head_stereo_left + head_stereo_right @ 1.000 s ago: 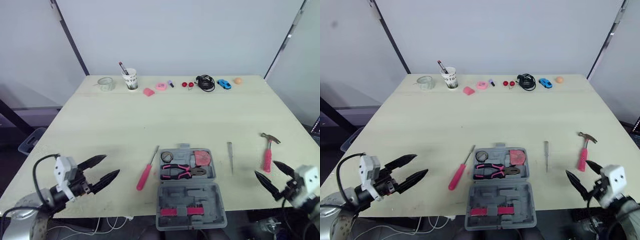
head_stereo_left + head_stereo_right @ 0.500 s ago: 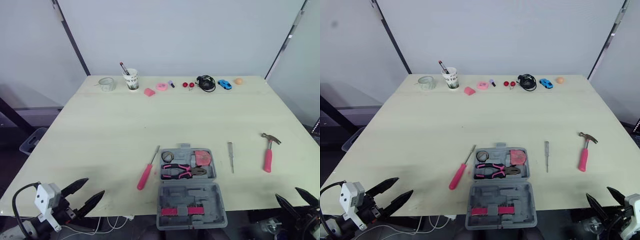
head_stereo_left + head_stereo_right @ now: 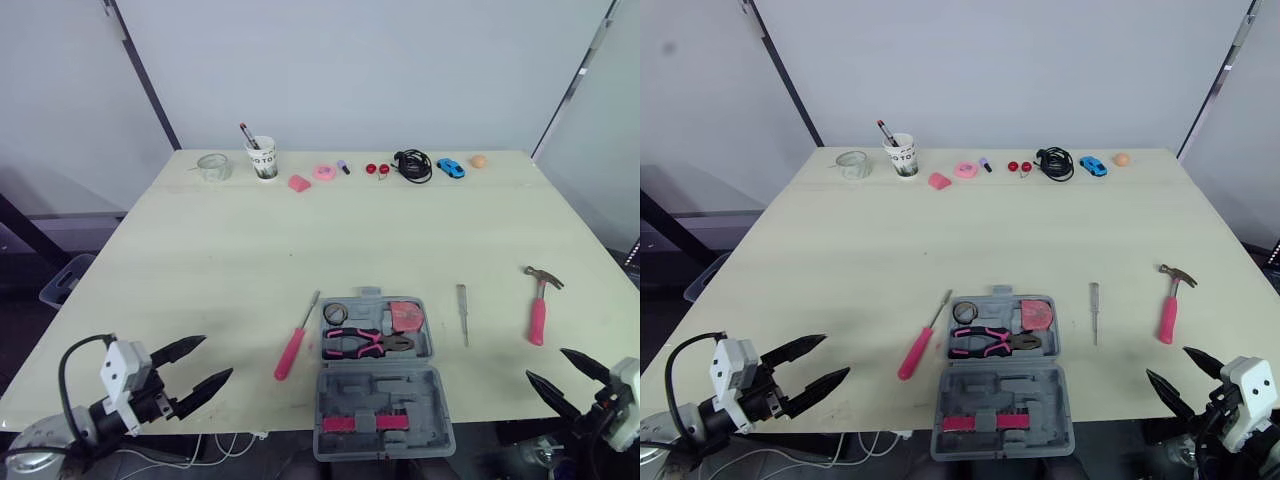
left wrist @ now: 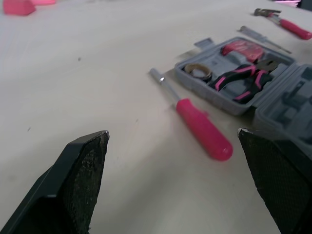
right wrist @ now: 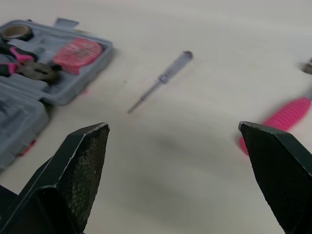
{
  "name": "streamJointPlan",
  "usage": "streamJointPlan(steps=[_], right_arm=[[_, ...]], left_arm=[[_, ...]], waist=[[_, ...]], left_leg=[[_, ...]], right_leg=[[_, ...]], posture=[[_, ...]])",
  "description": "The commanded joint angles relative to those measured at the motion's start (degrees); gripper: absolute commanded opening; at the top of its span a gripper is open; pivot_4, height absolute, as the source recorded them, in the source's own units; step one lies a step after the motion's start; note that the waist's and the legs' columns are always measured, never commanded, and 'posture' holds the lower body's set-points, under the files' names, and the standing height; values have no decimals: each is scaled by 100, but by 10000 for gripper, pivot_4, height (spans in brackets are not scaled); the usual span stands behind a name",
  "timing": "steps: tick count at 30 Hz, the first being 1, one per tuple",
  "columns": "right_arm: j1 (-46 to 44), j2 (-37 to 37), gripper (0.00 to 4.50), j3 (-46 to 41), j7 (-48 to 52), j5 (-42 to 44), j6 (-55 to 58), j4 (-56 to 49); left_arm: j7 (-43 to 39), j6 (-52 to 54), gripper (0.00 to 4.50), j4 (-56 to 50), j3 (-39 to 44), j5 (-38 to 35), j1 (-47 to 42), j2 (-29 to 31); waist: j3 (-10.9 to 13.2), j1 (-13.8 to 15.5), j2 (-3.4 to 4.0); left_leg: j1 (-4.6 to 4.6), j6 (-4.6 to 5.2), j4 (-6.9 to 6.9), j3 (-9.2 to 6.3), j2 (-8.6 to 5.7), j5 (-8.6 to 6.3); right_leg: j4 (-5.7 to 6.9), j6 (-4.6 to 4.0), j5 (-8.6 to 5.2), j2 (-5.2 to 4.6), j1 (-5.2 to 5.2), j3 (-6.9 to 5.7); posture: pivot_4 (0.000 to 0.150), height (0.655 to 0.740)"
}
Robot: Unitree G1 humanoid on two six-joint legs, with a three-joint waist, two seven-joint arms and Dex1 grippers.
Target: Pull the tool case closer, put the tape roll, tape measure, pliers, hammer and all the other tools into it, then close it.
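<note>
1. The tool case (image 3: 400,392) lies open near the front edge of the surface (image 3: 250,250), roughly midway between the two arms, both grey halves lying flat.
2. Its far half holds the tape roll (image 3: 334,314) in the left corner, the pink tape measure (image 3: 405,316) in the right corner, and the pink-handled pliers (image 3: 365,343) lying crosswise in front of both. The near half shows moulded recesses and a pink strip along its front.
3. A pink-handled screwdriver (image 3: 291,350) lies on the surface just left of the case, its blade pointing away from the robot.
4. A slim screwdriver (image 3: 462,312) lies to the right of the case, apart from it. Further right lies the hammer (image 3: 538,308), pink grip towards the robot and head away.
5. The left pincer (image 3: 218,355) is over the front left part of the surface, well apart from the pink-handled screwdriver, its fingers spread wide and pinching nothing.
6. The right pincer (image 3: 545,363) is over the front right part, just short of the hammer's grip, fingers likewise spread wide and empty.
7. Along the far edge stand a glass bowl (image 3: 212,167), a paper cup (image 3: 262,160) with a pen in it, some small pink pieces (image 3: 298,184), a coiled black cable (image 3: 411,165), a blue toy car (image 3: 449,168) and an orange ball (image 3: 478,160).
</note>
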Motion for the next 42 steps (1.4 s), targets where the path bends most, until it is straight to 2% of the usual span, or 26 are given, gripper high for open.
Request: streamJointPlan(steps=[1,6,15,16,17,18,19,20,21,24,26,27,28,33,42], right_arm=[[-161,-170,44765,171,74,105,220,-446],[-578,-405,44765,625,252,-60,419,-513],[-1443,-750,44765,1589,635,-627,438,60],[-1533,-756,39592,1662,668,-672,420,146],[-1608,-760,36909,1727,709,-709,400,222],[-1660,-763,32164,1771,740,-735,384,273],[-1756,-776,27328,1863,771,-835,336,374],[-1851,-789,27328,1962,816,-925,302,473],[-1947,-797,22021,2061,857,-1010,265,575],[-2163,-809,13416,2273,910,-1205,183,779],[-2323,-835,3520,2433,927,-1366,146,915],[-2374,-839,0,2475,933,-1407,139,962],[-2447,-848,0,2538,953,-1466,133,1023],[-2669,-839,0,2650,1020,-1560,153,1230],[-2764,-857,0,2746,1055,-1638,350,1241]], left_arm=[[-105,179,45000,-435,-278,36,-159,191],[-306,331,45000,-467,-741,149,-556,401],[-734,617,45000,-340,-1623,330,-1434,590],[-744,659,42567,-313,-1707,370,-1540,594],[-775,681,39724,-287,-1781,394,-1632,596],[-800,696,36578,-263,-1828,409,-1697,598],[-856,764,31683,-214,-1925,425,-1822,606],[-942,799,31683,-141,-2048,468,-1952,620],[-1042,881,26606,-79,-2171,483,-2074,638],[-1152,1056,18347,114,-2427,600,-2385,645],[-1165,1109,8943,346,-2662,837,-2680,625],[-1176,1115,2967,432,-2735,916,-2776,618],[-1202,1088,560,606,-2883,1091,-2965,612],[-1376,1149,560,1103,-3411,1519,-3630,495],[-1699,1584,560,1405,-4000,1846,-4164,318]], waist=[[0,28,0],[1,63,2],[2,74,0],[3,73,1],[3,72,1],[3,73,0],[3,73,0],[3,73,-1],[4,72,-1],[4,70,-1],[5,72,-1],[5,71,-1],[5,72,-1],[5,71,-2],[6,71,-3]], left_leg=[[0,0,0,0,0,0],[2,1,3,1,-2,1],[1,3,7,-3,-31,2],[1,3,8,-4,-31,2],[0,3,8,-4,-32,2],[1,3,7,-4,-32,2],[0,3,8,-5,-32,2],[0,3,8,-4,-32,2],[2,3,8,-4,-32,3],[2,4,12,-1,-34,3],[3,4,12,-1,-34,3],[3,3,13,0,-34,3],[3,4,13,0,-34,3],[-3,3,16,5,-37,4],[-3,4,19,3,-36,4]], right_leg=[[0,0,0,1,0,0],[1,-1,1,10,0,0],[1,0,2,17,8,1],[2,0,2,18,10,1],[2,0,2,19,12,1],[2,0,2,20,13,2],[2,0,2,22,13,2],[2,1,2,22,14,2],[3,1,2,24,18,2],[5,2,2,26,18,2],[6,2,3,28,19,2],[9,2,3,30,19,2],[8,3,3,30,19,2],[11,9,6,41,20,4],[18,24,14,45,19,8]], posture=[[1500,7400],[1500,7400],[1500,7400],[1500,7400],[1500,7400],[1500,7400],[1500,7400],[1500,7400],[1500,7400],[1500,7400],[1500,7400],[1500,7400],[1500,7400],[1500,7400],[1500,7400]])
